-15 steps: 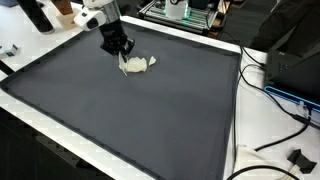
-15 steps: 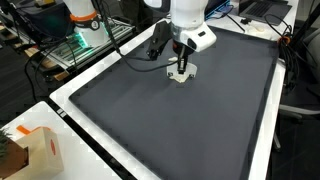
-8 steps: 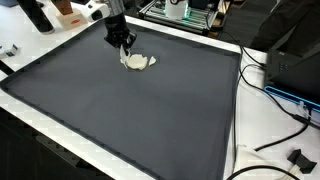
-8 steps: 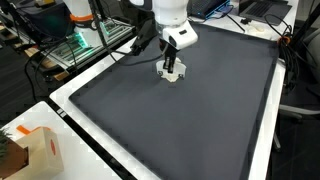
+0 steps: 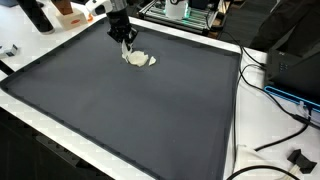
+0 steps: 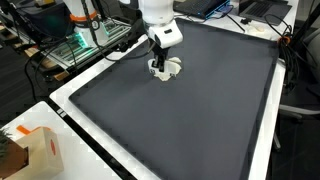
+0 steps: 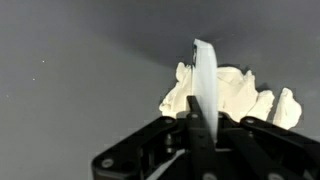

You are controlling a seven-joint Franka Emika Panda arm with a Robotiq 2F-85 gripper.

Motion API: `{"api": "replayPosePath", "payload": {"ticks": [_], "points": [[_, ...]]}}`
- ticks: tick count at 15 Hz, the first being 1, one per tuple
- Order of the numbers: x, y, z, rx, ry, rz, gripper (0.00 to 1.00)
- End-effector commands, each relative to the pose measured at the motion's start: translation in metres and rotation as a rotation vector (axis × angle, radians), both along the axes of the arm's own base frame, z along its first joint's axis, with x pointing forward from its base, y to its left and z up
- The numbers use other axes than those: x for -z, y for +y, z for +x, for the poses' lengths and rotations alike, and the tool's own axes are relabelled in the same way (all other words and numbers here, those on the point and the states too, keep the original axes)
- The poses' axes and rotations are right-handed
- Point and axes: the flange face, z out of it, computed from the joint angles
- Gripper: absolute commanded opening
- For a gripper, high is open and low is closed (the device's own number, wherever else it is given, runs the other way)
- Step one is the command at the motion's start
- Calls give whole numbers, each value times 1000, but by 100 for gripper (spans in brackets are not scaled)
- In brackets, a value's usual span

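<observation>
Jaws pinched narrow on an upright white scraper over white dough lying in pieces on the dark mat (image 5: 150,115)

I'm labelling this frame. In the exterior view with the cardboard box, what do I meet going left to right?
Cardboard box → white scraper, pinched by the gripper → black cables.

Dark mat (image 5: 150,110) lay over a white table (image 5: 250,125). Cables (image 5: 285,96) ran beside a black case (image 5: 298,65) past one edge. Cardboard box (image 6: 35,150) sat at a table corner.
</observation>
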Motion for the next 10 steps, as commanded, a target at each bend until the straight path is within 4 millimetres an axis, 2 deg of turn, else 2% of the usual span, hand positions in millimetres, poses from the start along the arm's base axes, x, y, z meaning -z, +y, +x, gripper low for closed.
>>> {"api": "replayPosePath", "payload": {"ticks": [1,5,10], "points": [[47,-4,-2,4,36,51,1],[48,0,17,-16,69,74,1],[51,11,50,-35,84,91,1]]}}
